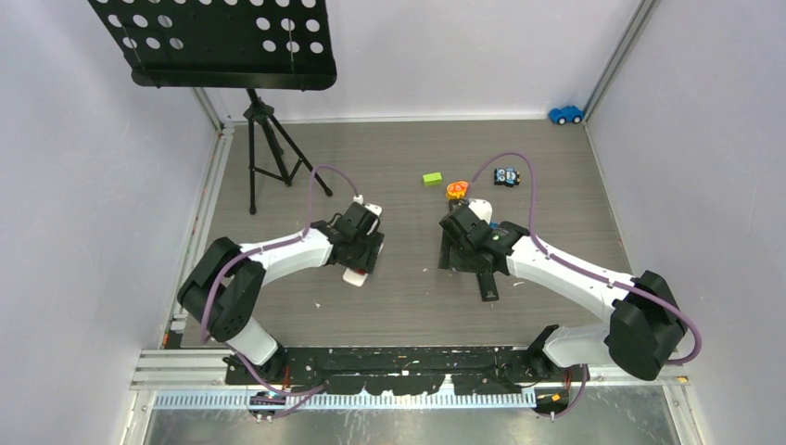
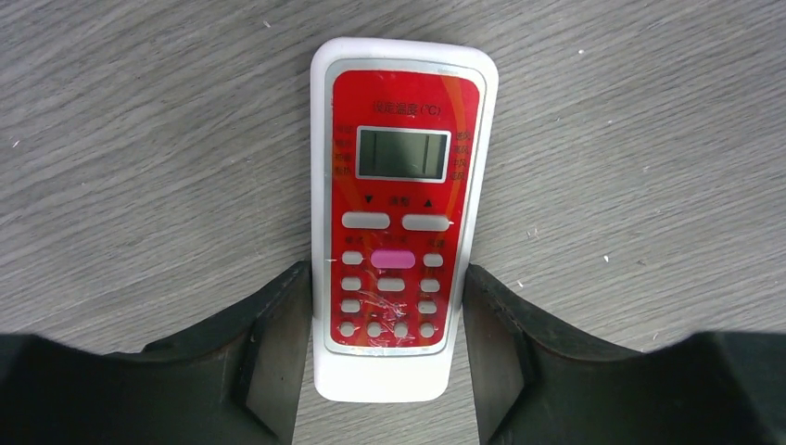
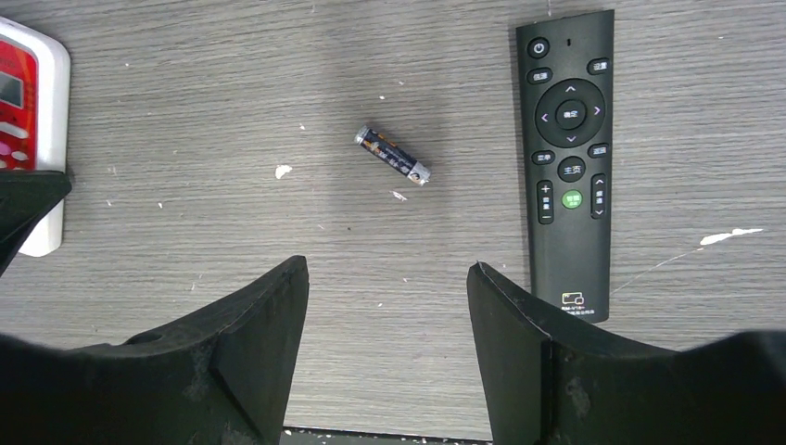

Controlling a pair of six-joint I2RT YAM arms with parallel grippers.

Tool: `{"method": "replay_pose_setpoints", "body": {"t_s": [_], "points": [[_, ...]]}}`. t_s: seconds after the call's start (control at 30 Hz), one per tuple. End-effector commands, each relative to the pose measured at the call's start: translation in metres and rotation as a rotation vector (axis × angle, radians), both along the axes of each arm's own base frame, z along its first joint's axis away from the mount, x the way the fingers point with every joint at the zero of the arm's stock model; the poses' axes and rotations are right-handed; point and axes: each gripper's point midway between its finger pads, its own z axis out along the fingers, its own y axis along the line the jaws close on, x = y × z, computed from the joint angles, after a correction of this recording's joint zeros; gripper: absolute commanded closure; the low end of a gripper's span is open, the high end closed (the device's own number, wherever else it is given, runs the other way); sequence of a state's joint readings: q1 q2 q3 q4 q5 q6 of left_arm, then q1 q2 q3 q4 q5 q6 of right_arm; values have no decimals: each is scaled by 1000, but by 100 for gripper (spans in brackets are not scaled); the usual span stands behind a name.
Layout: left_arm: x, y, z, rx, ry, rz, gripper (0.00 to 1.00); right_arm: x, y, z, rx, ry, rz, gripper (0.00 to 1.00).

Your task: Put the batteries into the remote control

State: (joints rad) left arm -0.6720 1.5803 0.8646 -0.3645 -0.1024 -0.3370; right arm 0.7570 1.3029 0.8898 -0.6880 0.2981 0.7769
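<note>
A white remote with a red face (image 2: 399, 185) lies face up on the wooden table. My left gripper (image 2: 386, 267) is closed on its lower end, with both fingers close against its sides. The top view shows this gripper (image 1: 360, 243) over the remote (image 1: 355, 275). My right gripper (image 3: 387, 264) is open and empty, low over bare table. One dark battery (image 3: 392, 155) lies ahead of it. A black remote (image 3: 567, 158) lies face up to the right of the battery. The red remote's edge (image 3: 28, 83) shows at far left. No other battery is in view.
A black music stand on a tripod (image 1: 264, 148) stands at the back left. A green block (image 1: 432, 178), an orange toy (image 1: 457, 189) and a small dark toy (image 1: 506, 175) lie behind my right gripper (image 1: 468, 230). A blue toy car (image 1: 566, 114) sits in the far right corner.
</note>
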Motion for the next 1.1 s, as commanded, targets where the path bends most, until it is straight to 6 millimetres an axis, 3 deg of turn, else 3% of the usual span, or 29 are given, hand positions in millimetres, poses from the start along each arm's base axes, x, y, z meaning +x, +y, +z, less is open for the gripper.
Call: {"method": "replay_pose_setpoints", "body": {"t_s": [0.0, 0.1, 0.17, 0.37, 0.5, 0.73, 0.9, 1.07], "points": [[-2, 3, 6, 19, 8, 4, 60, 7, 14, 16, 102, -52, -2, 31], [-7, -25, 29, -141, 2, -71, 60, 7, 35, 33, 253, -103, 41, 29], [-9, -42, 55, -254, -24, -98, 60, 6, 50, 47, 382, -152, 68, 28], [-10, -73, 122, -499, -79, -121, 61, -4, 94, 108, 840, -337, 191, 18], [-14, -92, 168, -695, -103, -101, 63, -17, 102, 134, 1015, -393, 258, 14], [-34, -109, 263, -1057, -152, -131, 63, -45, 107, 173, 1110, -452, 437, 13], [-54, -117, 301, -1231, -101, -198, 64, -50, 103, 191, 1140, -510, 469, 11], [-68, -122, 323, -1344, -42, -255, 64, -61, 105, 227, 1231, -562, 539, 11]]}}
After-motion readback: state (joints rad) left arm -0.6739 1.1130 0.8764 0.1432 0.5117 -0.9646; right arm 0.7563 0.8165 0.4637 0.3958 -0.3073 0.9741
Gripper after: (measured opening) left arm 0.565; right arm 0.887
